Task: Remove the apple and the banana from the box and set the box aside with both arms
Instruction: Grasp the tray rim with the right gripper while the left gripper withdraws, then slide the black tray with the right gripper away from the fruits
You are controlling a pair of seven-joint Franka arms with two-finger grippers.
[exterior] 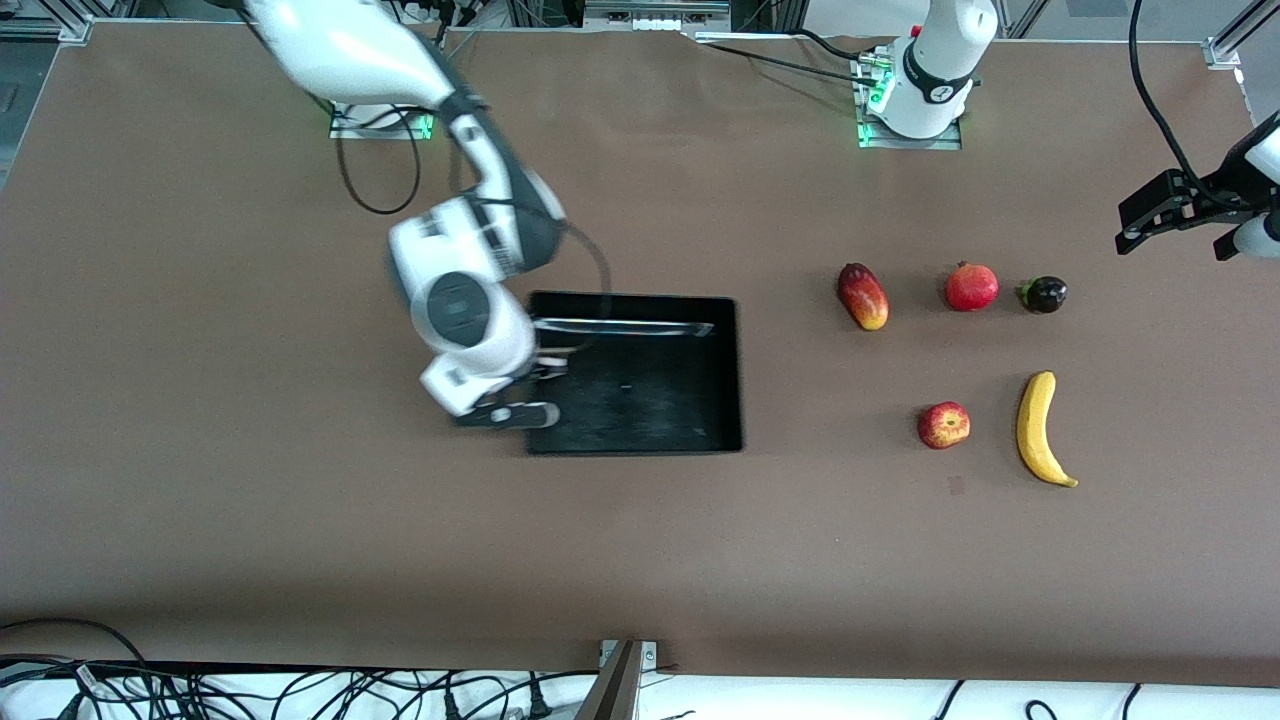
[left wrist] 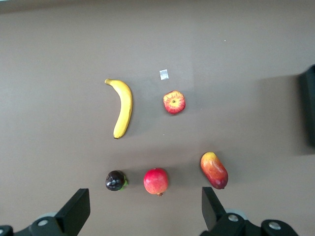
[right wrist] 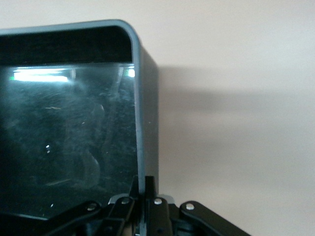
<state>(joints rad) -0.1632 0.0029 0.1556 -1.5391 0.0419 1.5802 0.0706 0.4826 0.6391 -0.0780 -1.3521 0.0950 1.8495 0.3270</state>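
Note:
The black tray [exterior: 650,400] lies mid-table. My right gripper [exterior: 535,395] is shut on the tray's wall at the end toward the right arm; in the right wrist view the fingers [right wrist: 143,184] pinch the wall [right wrist: 140,113] between them. The apple [exterior: 943,425] and the banana [exterior: 1038,428] lie side by side toward the left arm's end of the table, and both show in the left wrist view, apple [left wrist: 174,102] and banana [left wrist: 123,107]. My left gripper [exterior: 1150,215] hangs open and empty, high over the left arm's end of the table [left wrist: 145,206].
A mango [exterior: 863,296], a pomegranate [exterior: 972,287] and a small dark fruit [exterior: 1043,294] lie in a row farther from the front camera than the apple and banana. Cables lie along the table's front edge and near the arm bases.

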